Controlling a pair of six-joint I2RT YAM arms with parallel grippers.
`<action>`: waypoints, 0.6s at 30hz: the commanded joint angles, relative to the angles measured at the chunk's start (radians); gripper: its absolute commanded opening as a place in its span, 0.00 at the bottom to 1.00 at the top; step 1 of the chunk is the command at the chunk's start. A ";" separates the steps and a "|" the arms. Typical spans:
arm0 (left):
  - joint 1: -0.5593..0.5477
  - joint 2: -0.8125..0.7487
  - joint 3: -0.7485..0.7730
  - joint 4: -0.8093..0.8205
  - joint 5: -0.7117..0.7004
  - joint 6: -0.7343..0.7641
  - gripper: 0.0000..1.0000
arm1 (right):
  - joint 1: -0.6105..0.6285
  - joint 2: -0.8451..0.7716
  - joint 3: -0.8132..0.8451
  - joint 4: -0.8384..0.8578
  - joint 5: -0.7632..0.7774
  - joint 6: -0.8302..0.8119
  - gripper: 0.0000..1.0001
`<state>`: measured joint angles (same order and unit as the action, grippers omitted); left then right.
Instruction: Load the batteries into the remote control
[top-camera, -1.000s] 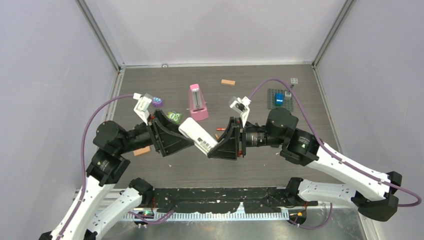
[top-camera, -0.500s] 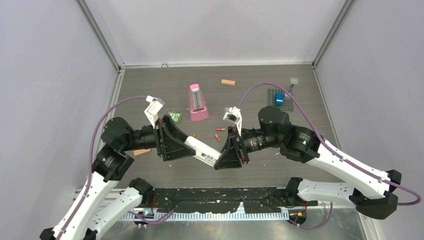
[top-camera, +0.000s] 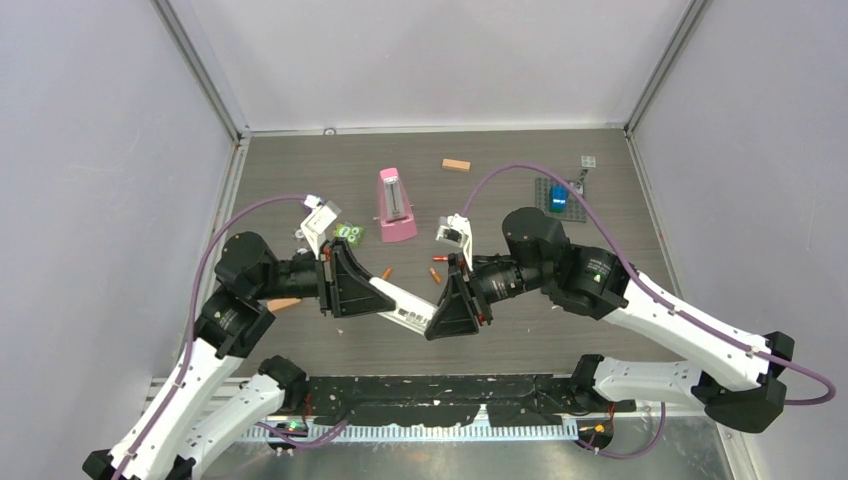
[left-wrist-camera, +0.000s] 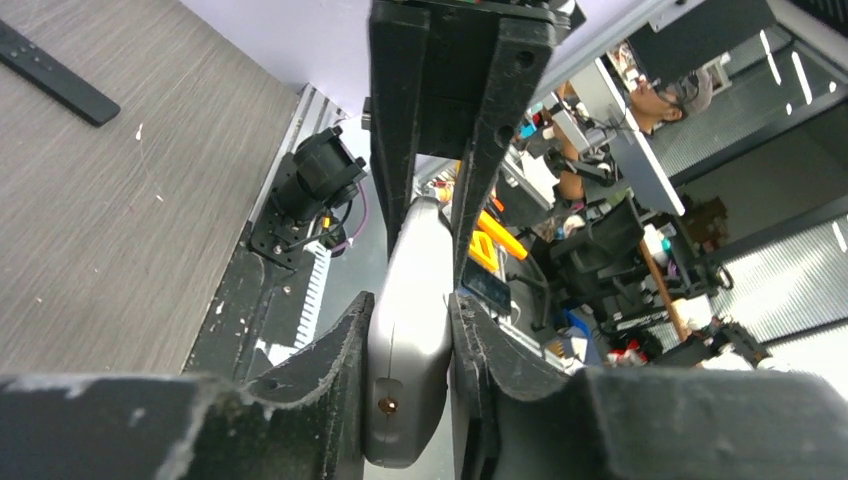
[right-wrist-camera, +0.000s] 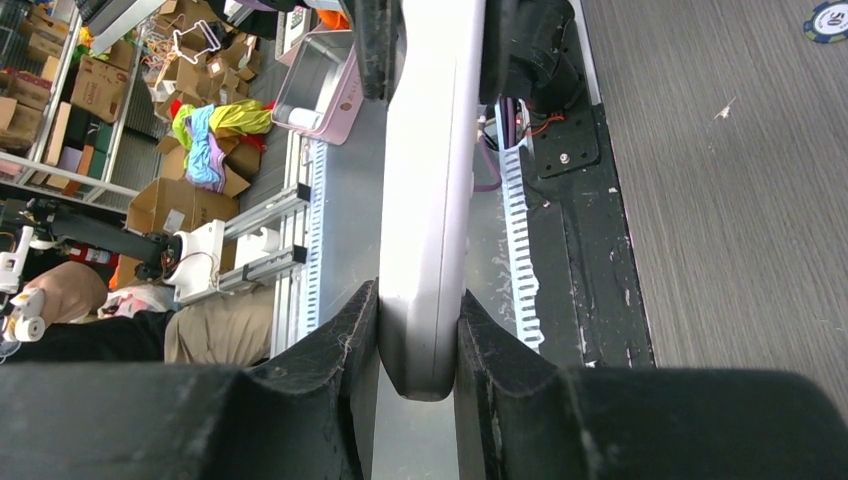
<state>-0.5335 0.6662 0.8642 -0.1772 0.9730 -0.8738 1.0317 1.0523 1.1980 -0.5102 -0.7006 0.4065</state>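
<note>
The white remote control (top-camera: 404, 309) hangs above the table near the front, held at both ends. My left gripper (top-camera: 378, 298) is shut on its left end and my right gripper (top-camera: 440, 314) is shut on its right end. In the left wrist view the remote (left-wrist-camera: 412, 300) sits edge-on between my fingers (left-wrist-camera: 340, 350). In the right wrist view the remote (right-wrist-camera: 432, 180) is pinched the same way by my fingers (right-wrist-camera: 350, 330). Two small orange batteries (top-camera: 387, 272) (top-camera: 435, 275) lie on the table just behind the remote. A red one (top-camera: 438, 260) lies beside them.
A pink metronome-shaped object (top-camera: 396, 205) stands behind the grippers, with a green item (top-camera: 349, 232) to its left. Tan blocks lie at the back (top-camera: 456, 165) and under my left arm (top-camera: 283, 303). A grey baseplate with a blue brick (top-camera: 558, 195) is at the back right. A black remote (left-wrist-camera: 50, 68) lies on the table.
Both arms have carried the remote toward the table's near edge and turned it a little. The batteries behind it have come into view.
</note>
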 joint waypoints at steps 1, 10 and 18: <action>0.006 0.005 -0.011 0.014 0.037 0.027 0.24 | -0.006 -0.001 0.054 0.028 -0.027 -0.010 0.08; 0.006 -0.023 -0.050 0.019 -0.041 0.022 0.00 | -0.025 -0.037 0.009 0.032 0.067 0.015 0.57; 0.006 -0.069 -0.241 0.095 -0.356 -0.070 0.00 | -0.084 -0.190 -0.178 0.072 0.533 0.207 0.87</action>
<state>-0.5335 0.6106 0.6971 -0.1516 0.8074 -0.8879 0.9592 0.9363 1.0985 -0.5018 -0.4427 0.4854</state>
